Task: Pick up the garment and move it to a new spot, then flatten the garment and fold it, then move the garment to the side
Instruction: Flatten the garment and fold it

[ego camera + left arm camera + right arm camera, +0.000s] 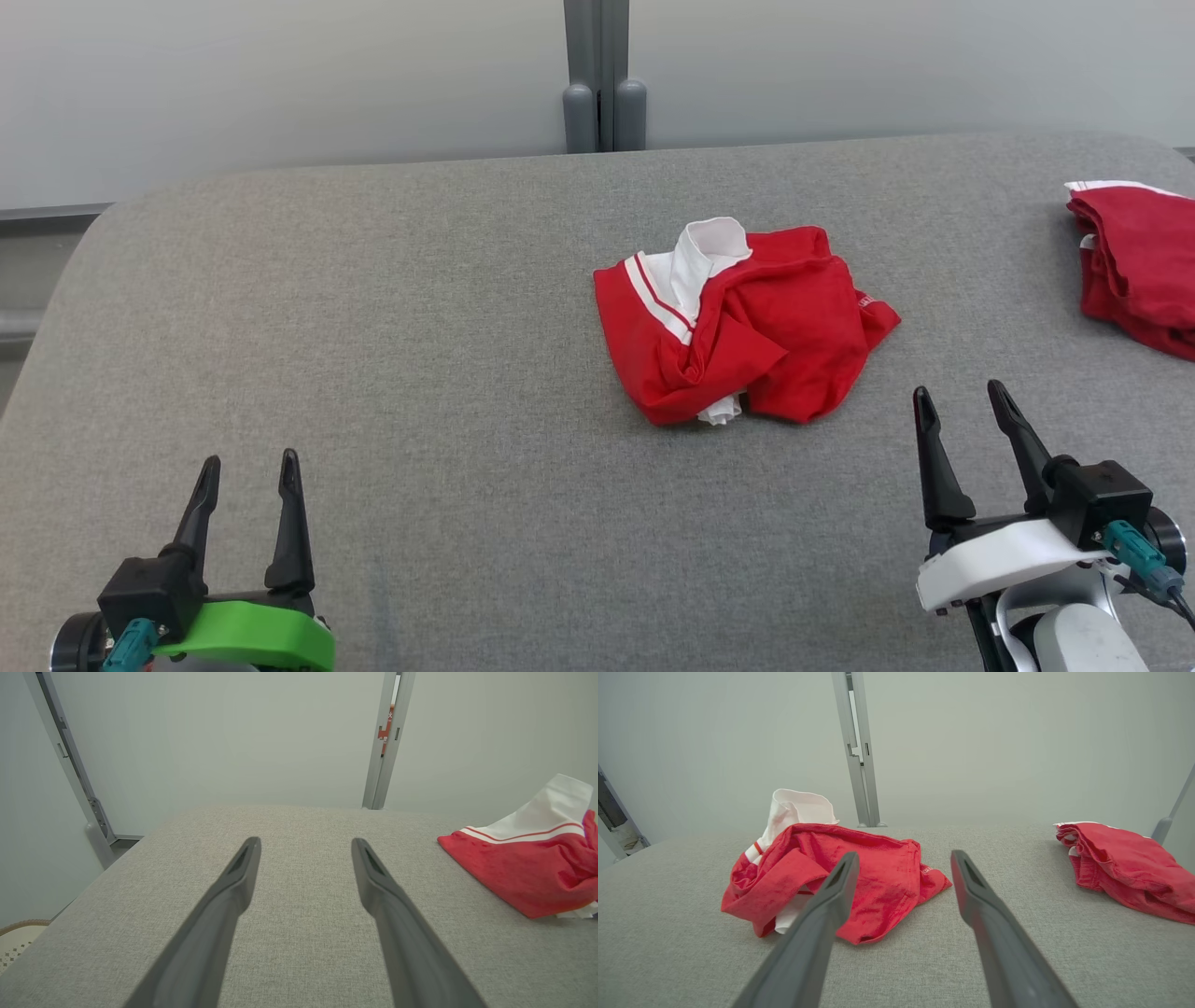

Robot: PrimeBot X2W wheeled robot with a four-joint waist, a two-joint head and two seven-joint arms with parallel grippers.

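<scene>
A crumpled red garment (747, 322) with white panels and stripes lies bunched near the middle of the grey table (420, 327). The same garment (831, 877) lies just ahead and left of my right gripper (901, 858) in the right wrist view, and the garment (528, 868) sits at the right edge of the left wrist view. My left gripper (250, 459) hovers open at the lower left, well apart from the cloth. My right gripper (960, 390) stands open at the lower right, a short way from the garment's near right corner. Both hold nothing.
A second red and white cloth (1134, 261) lies at the table's far right edge, also seen as the cloth (1125, 868) in the right wrist view. A grey post (604, 75) stands behind the table against a pale wall. The table's corners are rounded.
</scene>
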